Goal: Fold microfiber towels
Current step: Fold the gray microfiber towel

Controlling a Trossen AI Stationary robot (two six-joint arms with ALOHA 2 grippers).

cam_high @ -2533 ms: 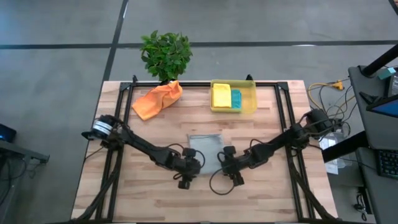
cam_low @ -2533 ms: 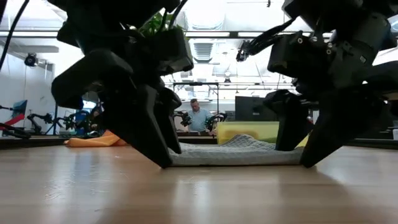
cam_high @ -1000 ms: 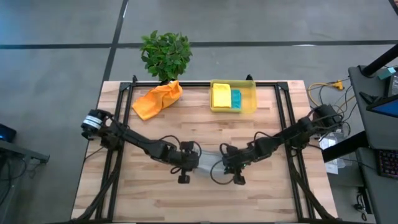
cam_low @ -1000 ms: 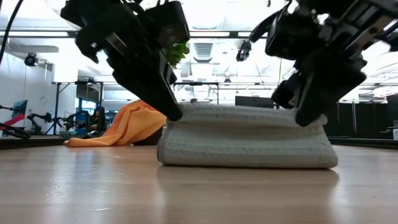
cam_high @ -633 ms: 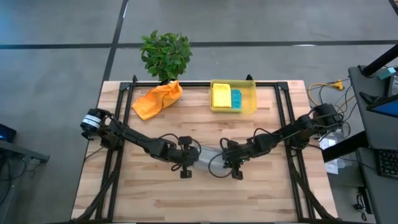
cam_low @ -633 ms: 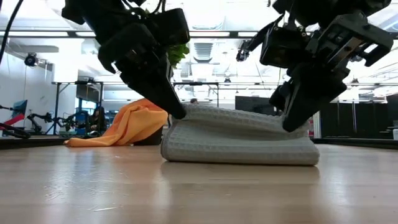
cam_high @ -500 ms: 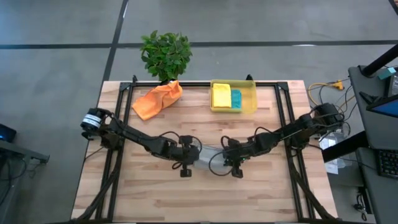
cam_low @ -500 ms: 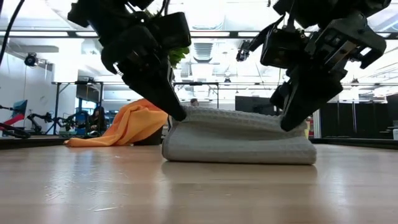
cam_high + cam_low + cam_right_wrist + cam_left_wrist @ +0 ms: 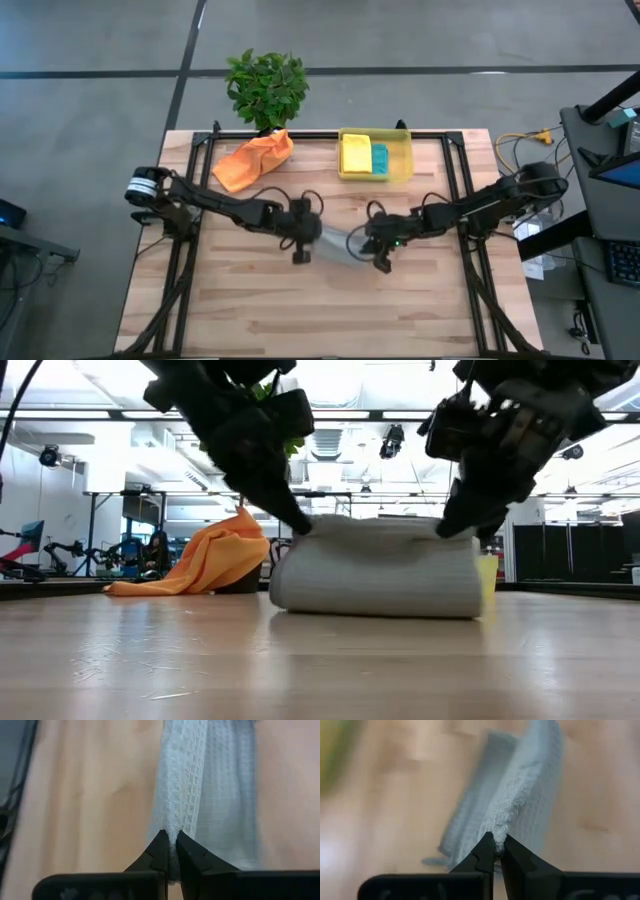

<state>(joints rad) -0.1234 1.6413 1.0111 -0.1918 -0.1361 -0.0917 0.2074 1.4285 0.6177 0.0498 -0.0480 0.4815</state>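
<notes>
As both arms reach inward, left gripper [image 9: 496,851] and right gripper [image 9: 170,851] pinched shut on grey towel [image 9: 378,570] edge — fold hanging beyond fingertips.

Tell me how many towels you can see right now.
4: grey towel pinched between both grippers mid-table, orange towel crumpled beside the plant, yellow towel and teal towel in the bin. More could be hidden underneath.

Both grippers (left [image 9: 304,240], right [image 9: 378,243]) met over the grey towel [image 9: 340,245], orange towel [image 9: 252,160] lying behind.
</notes>
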